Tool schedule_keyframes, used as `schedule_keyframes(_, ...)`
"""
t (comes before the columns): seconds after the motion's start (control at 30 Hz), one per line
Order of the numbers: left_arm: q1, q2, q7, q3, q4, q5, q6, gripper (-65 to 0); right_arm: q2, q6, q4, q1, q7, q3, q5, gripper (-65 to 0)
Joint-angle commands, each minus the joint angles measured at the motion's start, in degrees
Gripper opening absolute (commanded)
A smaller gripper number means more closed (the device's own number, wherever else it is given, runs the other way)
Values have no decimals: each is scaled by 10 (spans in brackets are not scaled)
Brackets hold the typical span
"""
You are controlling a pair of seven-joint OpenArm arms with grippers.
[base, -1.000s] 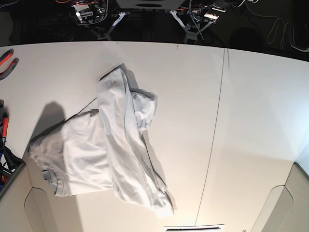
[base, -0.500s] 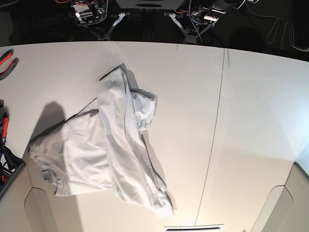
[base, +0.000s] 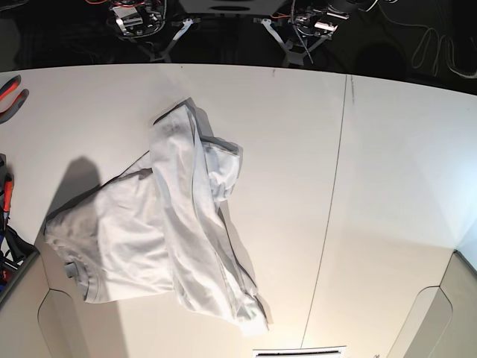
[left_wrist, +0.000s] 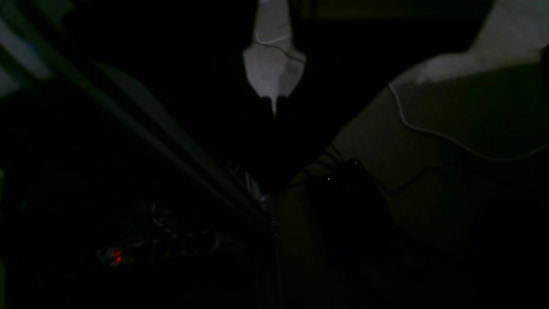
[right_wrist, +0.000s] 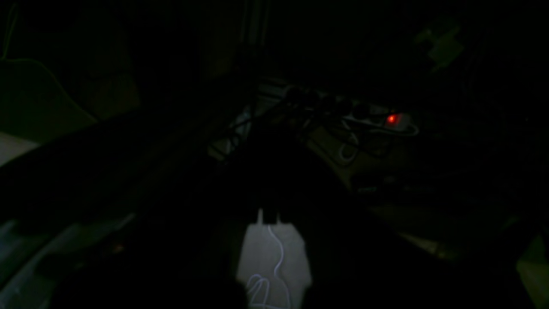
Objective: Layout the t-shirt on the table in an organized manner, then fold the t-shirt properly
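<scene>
The t-shirt (base: 156,231) lies crumpled in a heap on the left half of the white table (base: 387,171). One long fold runs from the far side down to the near edge, and a bunched part (base: 223,164) sticks out to its right. Both arms sit folded back beyond the table's far edge, well away from the shirt. My left gripper (left_wrist: 274,109) shows in its dark wrist view with dark fingers pressed together on nothing. My right gripper (right_wrist: 268,216) looks the same, shut and empty. In the base view the left gripper (base: 287,51) is on the right and the right gripper (base: 168,51) on the left.
A thin dark seam (base: 332,201) crosses the table right of the shirt. Red-handled pliers (base: 11,93) and other tools (base: 6,198) lie at the left edge. Cables (base: 436,45) hang in the dark behind the far edge. A power strip light (right_wrist: 391,119) glows red.
</scene>
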Motion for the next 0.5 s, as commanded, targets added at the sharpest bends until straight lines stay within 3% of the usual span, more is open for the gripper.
schedule_keyframes(0.0, 7, 0, -1, 1, 7, 0, -4, -650, 3, 4, 3, -5, 3, 2, 4, -650)
schedule_keyframes(0.27, 86, -20, 4, 1, 98, 0, -4, -650, 6, 4, 68, -75, 4, 2, 4, -650)
schedule_keyframes(0.47, 173, -58, 7, 1, 220, 0, -4, -650, 39, 4, 197, -167, 4, 2, 30, -650)
